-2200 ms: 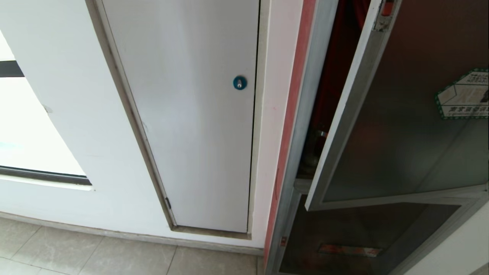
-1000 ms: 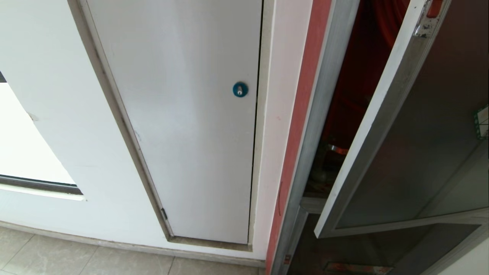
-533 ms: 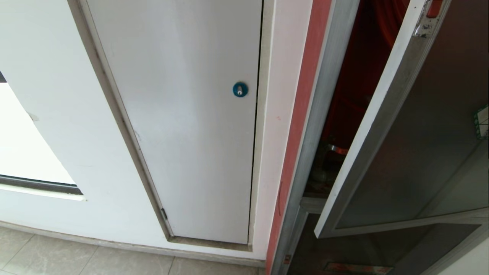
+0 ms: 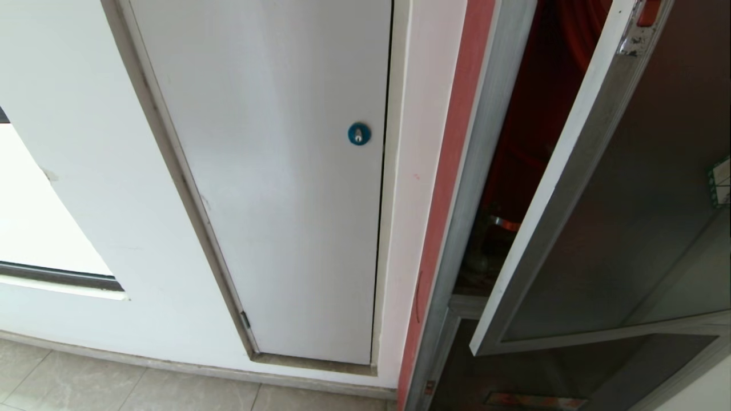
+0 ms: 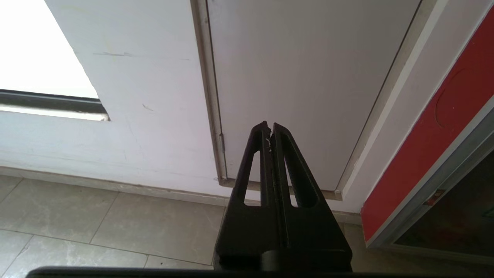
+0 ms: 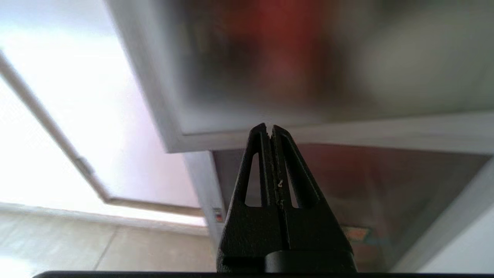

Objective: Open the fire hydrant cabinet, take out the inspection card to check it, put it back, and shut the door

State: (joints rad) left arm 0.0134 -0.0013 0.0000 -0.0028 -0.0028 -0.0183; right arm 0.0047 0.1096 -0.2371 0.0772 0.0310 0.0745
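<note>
The fire hydrant cabinet (image 4: 491,114) stands at the right of the head view, silver-framed and red inside. Its door (image 4: 639,188), dark glass in a silver frame, hangs ajar, with a gap on its left showing the red interior (image 4: 531,125). A sliver of the green-bordered sticker (image 4: 721,182) shows at the picture's right edge. The inspection card is hidden. My right gripper (image 6: 269,127) is shut and empty, pointing at the door's bottom rail (image 6: 347,131). My left gripper (image 5: 270,125) is shut and empty, facing the white panel. Neither gripper shows in the head view.
A plain white panel door (image 4: 274,171) with a round blue lock (image 4: 359,133) fills the middle. Below the open door sits a smaller dark glass panel (image 4: 571,377) with a reddish label (image 4: 531,401). Tiled floor (image 4: 143,391) runs along the wall's foot.
Since the earliest frame the whole head picture has shifted, so the camera moved; the sticker slid almost out of view. Over the last second nothing in the head view differs.
</note>
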